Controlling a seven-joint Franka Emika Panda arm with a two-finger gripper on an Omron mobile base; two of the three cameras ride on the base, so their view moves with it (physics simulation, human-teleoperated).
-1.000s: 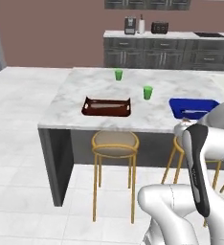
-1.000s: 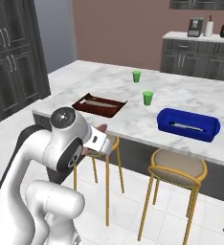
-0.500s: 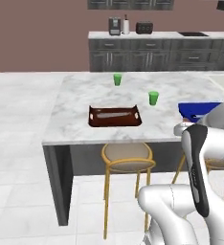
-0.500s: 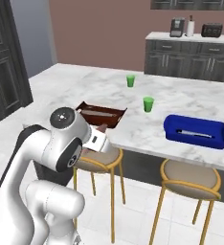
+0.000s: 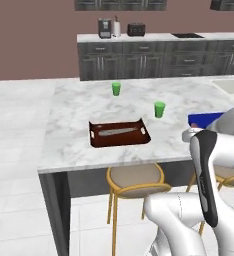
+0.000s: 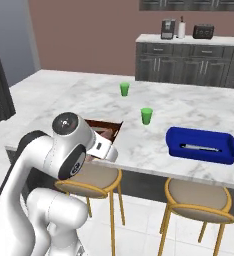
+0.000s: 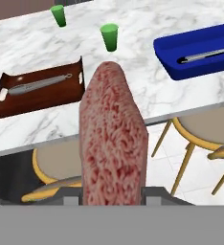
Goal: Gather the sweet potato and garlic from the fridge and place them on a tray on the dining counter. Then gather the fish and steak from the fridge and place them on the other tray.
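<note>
My gripper (image 7: 111,192) is shut on the steak (image 7: 113,139), a pink-red mottled slab that stands up between the fingers, in front of the dining counter's (image 5: 74,125) near edge. On the counter lies the other tray (image 7: 18,103), dark brown, with slim grey tongs (image 7: 39,85) in it. It shows in the left base view too, the tray (image 5: 120,141) under the tongs (image 5: 118,132). To the right is the blue tray (image 7: 181,67) (image 6: 201,155), holding a slim grey thing I cannot name. The fridge, sweet potato and garlic are out of view.
Two green cups (image 5: 116,89) (image 5: 160,109) stand on the counter behind the trays. Yellow-legged stools (image 5: 134,181) (image 6: 199,197) are tucked under its near edge. A dark cabinet run (image 5: 154,55) with a coffee machine and toaster lines the back wall.
The whole scene has shifted in both base views, so the base has driven along the counter. The steak stays in the gripper's hold.
</note>
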